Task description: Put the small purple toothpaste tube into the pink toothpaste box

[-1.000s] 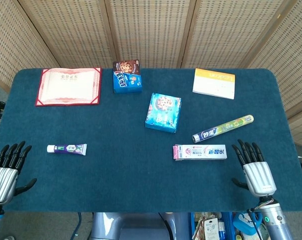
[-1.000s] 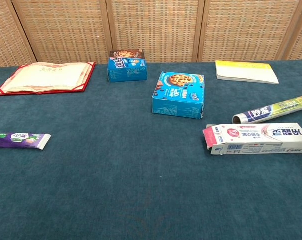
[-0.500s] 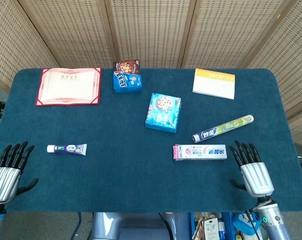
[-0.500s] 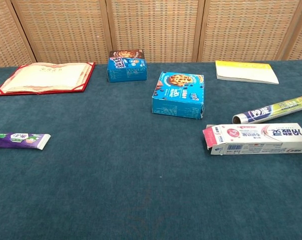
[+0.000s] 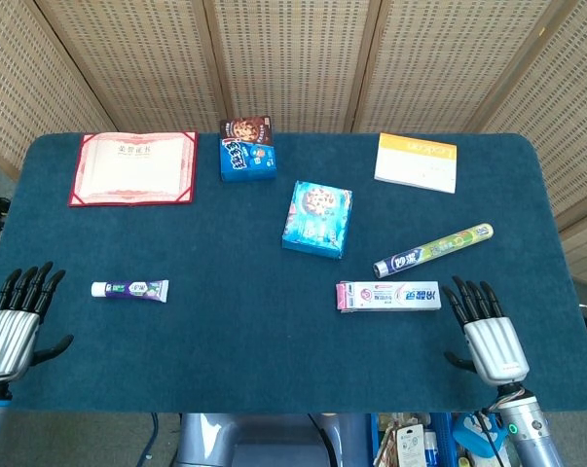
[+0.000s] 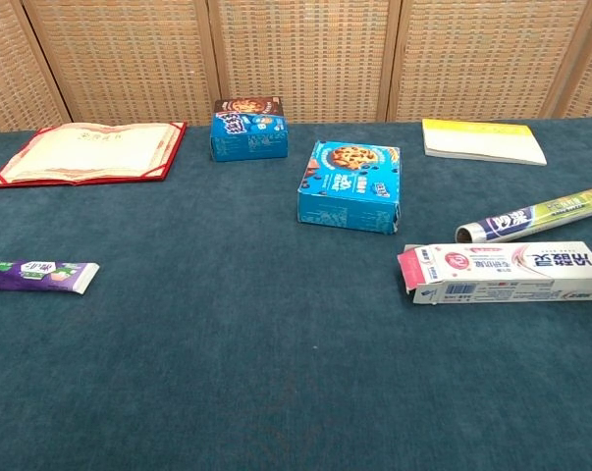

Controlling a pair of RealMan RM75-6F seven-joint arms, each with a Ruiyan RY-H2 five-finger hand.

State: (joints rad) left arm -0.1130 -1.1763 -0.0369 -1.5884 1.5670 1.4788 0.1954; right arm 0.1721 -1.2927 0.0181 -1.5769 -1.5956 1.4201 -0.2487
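Chest view crops purple toothpaste tube, pink toothpaste box

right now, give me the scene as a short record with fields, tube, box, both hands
tube: small purple toothpaste tube lying flat on the table's left side, untouched
box: pink toothpaste box lying on the right, left end flap open
left hand: open, at near left edge, holding nothing
right hand: open, just right of the box, not touching it
task step: not yet begun

2 cookie boxes, 1 tube, 1 toothpaste box, 1 foil roll (prob.), 2 hands.
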